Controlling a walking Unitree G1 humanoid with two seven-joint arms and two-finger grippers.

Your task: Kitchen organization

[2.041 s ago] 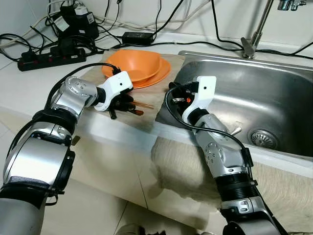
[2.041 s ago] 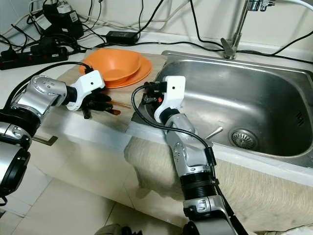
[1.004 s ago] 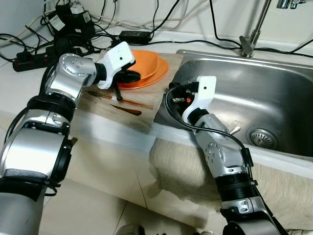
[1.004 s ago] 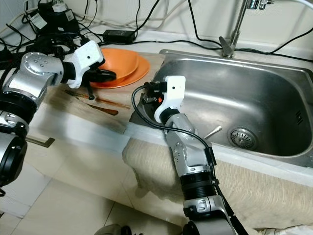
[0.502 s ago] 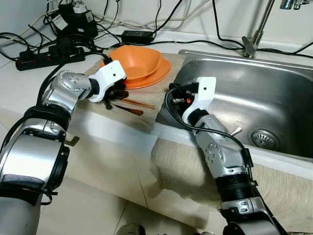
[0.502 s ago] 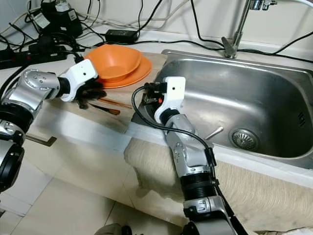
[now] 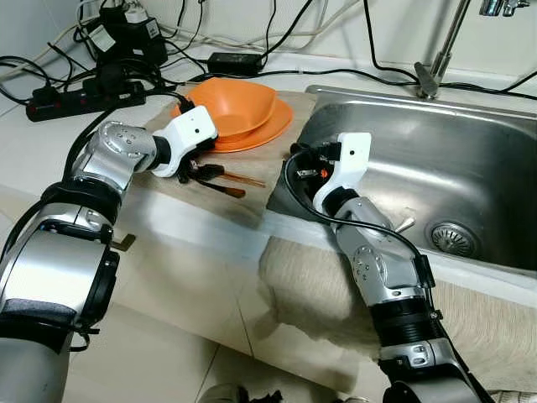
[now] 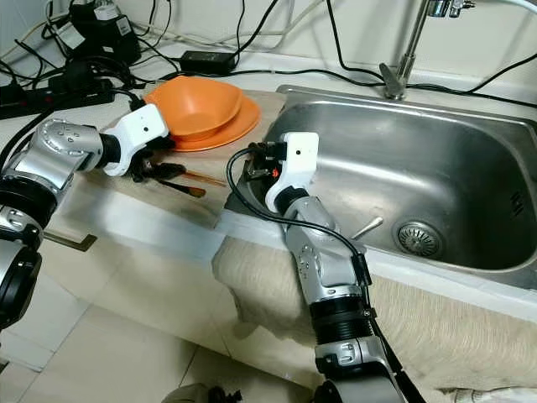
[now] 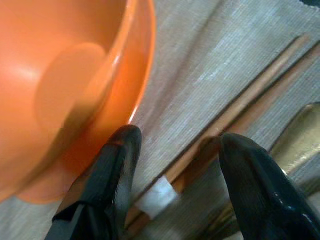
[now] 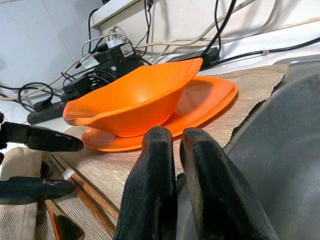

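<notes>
While its silver arm reaches forward and bends inward at the elbow over the table [image 7: 50, 159], the left end effector [image 7: 204, 170] hovers low over the woven mat [image 7: 243, 197], its white wrist housing angled toward the sink. Its two black fingers [image 9: 112, 185] stand apart, straddling the near ends of a pair of wooden chopsticks [image 9: 235, 112] that lie flat on the mat; whether the pads touch the sticks cannot be told. A dark-handled spoon [image 7: 225, 188] lies just beside the chopsticks, on the side nearer the table edge. Just beyond the fingertips sits an orange bowl [image 7: 235, 105] nested upright on an orange plate [image 7: 273, 126], its rim close to one finger. Farther back on the table lie a black power strip [image 7: 63, 102], an adapter brick [image 7: 235, 62] and tangled cables.

The right arm rises from the lower foreground with its forearm reaching over the front edge of the table, and the right end effector [image 10: 177, 150] points across the near left corner of the steel sink [image 7: 470, 168]. Its two fingers are pressed together and hold nothing. Past them, the bowl and plate sit on the mat; the drain [image 7: 454, 238] and faucet base [image 7: 426, 80] lie well apart, to its far side.
</notes>
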